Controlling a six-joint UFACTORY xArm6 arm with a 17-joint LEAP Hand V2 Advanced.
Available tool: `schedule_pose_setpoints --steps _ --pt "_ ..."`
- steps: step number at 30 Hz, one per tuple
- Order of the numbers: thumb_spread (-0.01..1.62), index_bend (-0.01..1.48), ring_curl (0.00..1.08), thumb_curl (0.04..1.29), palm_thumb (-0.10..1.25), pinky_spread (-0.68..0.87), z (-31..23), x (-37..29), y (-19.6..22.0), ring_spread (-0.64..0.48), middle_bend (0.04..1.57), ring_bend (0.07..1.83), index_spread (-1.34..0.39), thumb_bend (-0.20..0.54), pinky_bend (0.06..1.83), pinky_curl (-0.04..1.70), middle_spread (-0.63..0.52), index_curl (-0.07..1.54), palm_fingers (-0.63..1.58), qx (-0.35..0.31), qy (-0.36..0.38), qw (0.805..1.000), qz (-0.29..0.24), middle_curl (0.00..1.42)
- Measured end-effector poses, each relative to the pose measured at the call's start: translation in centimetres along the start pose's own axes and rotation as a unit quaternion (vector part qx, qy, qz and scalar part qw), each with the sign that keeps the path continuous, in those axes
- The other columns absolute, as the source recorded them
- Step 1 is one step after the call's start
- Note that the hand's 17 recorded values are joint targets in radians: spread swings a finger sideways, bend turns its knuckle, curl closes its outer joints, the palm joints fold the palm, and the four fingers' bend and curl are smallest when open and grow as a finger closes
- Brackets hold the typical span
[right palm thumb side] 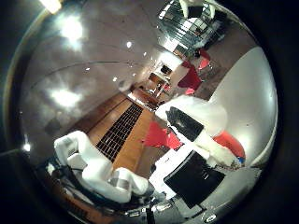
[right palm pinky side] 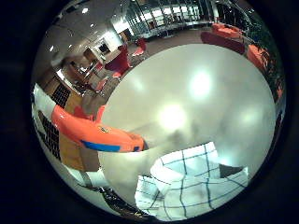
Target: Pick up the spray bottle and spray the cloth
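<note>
The spray bottle's head is orange with a blue stripe and reaches across close in front of my palm, above the edge of the white round table (right palm pinky side: 201, 84). My hand (right palm thumb side: 196, 123) has white and black fingers curled round the bottle's white body (right palm thumb side: 231, 143). Another white finger (right palm thumb side: 96, 172) shows to the side, bent. The cloth (right palm pinky side: 191, 186), white with dark checked lines, lies rumpled on the table just beyond the bottle's front end. The bottle is off the table.
Red chairs (right palm pinky side: 122, 60) stand on the floor past the table's edge. Orange sofas (right palm pinky side: 229, 32) stand further off. A wooden floor with a dark grille (right palm thumb side: 119, 133) lies below the hand.
</note>
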State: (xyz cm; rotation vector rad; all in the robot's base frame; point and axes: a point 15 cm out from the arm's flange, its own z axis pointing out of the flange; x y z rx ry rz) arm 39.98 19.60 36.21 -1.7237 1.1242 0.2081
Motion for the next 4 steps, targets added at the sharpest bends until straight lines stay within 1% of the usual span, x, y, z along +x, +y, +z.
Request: schedule_pose_setpoints --steps 4 --pt "1.10 0.19 0.34 0.44 0.70 0.44 -1.6 -0.1 -0.1 0.06 0.39 0.55 -0.25 -0.021 0.37 0.45 0.02 0.41 0.33 -0.003 0.006 1.000 0.002 0.40"
